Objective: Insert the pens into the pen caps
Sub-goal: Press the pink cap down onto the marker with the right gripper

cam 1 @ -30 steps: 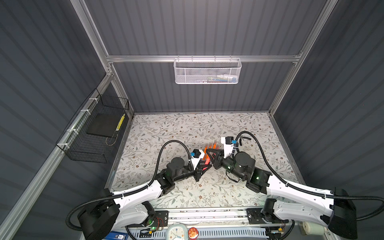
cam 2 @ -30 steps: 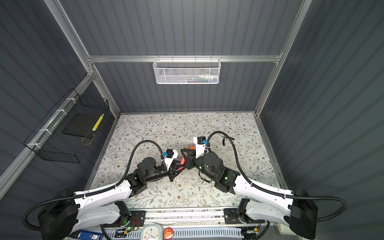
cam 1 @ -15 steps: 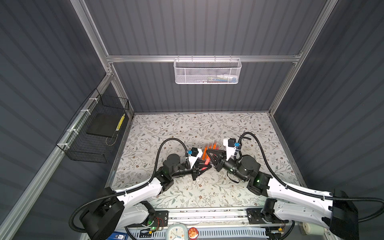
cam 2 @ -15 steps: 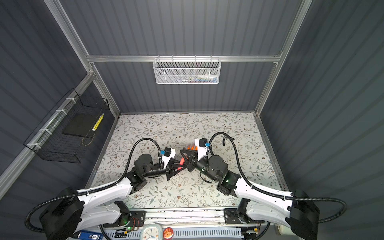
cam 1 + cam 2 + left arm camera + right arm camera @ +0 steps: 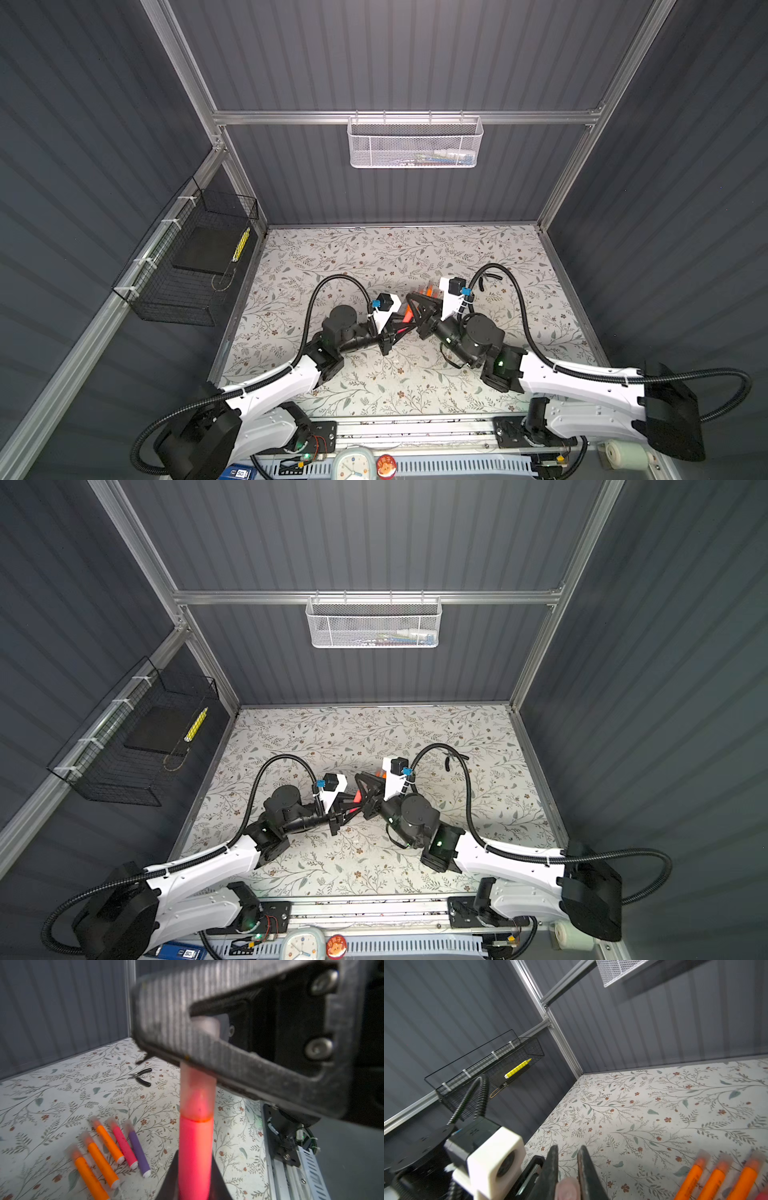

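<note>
red-pink pen [image 5: 195,1157] smooth satin plastic, pen cap [image 5: 197,1093] frosted translucent plastic, tabletop [image 5: 62,1088] matt floral print, frame rail [image 5: 291,117] brushed metal

pen cap [image 5: 197,1093] top hidden, basket [image 5: 374,145] contents indistinct

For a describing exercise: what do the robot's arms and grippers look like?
The left arm and right arm: white shells, black joints, ribbed black cables, white wrist-camera housings. The left gripper and right gripper: black, with triangular open-frame fingers.
</note>
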Tool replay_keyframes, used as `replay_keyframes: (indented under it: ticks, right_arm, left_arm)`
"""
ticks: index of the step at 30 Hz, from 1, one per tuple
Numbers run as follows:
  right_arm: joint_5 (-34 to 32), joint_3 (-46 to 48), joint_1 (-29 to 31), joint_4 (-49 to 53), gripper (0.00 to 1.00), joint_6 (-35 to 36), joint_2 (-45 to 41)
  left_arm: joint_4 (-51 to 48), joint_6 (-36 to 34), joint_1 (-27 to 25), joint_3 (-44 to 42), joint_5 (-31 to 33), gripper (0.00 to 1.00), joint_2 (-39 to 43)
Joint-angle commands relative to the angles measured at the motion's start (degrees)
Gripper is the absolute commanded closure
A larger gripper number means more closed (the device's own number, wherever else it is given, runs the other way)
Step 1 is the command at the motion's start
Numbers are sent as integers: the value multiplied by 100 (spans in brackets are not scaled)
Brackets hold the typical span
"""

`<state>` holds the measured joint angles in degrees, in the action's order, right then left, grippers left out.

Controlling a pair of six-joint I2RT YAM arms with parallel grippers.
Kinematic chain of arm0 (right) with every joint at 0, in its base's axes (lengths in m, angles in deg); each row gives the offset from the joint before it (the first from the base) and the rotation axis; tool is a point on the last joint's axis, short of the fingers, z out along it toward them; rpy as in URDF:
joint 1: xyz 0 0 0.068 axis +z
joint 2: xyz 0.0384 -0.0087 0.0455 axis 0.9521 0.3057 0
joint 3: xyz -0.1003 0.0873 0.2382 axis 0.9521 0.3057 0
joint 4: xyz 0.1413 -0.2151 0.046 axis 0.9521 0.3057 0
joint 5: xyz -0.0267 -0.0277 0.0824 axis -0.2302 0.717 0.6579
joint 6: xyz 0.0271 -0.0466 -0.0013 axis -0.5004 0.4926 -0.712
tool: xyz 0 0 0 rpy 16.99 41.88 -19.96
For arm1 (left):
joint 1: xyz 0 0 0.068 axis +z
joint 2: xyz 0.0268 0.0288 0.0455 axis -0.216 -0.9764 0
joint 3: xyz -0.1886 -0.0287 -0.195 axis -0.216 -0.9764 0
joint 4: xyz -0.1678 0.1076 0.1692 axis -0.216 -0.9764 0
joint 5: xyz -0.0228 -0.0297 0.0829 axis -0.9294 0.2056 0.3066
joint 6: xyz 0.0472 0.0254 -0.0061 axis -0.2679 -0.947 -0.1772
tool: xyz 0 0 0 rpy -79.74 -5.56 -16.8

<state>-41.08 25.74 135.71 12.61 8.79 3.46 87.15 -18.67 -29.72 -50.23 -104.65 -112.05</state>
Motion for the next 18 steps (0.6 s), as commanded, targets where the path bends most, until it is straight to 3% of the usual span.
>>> replay_keyframes:
  ticks: [1, 6, 11, 15, 18]
  right_arm:
    - [589, 178, 714, 831, 100, -647, 468]
    - [448, 3, 900, 720, 100, -708, 785]
    - [134, -440, 903, 1642, 100, -1146, 940]
    - [193, -612, 902, 1920, 100, -1458, 1155]
    - [362, -542, 898, 1658, 100, -1545, 1250]
  left_arm:
    - [888, 176, 188, 432, 2277, 100, 218]
    - [652, 198, 168, 561, 2506, 100, 244]
    - [666, 237, 159, 478, 3195, 100, 255]
    - [658, 311, 159, 484, 3812, 100, 222]
    - [733, 408, 167, 490, 3857, 100, 194]
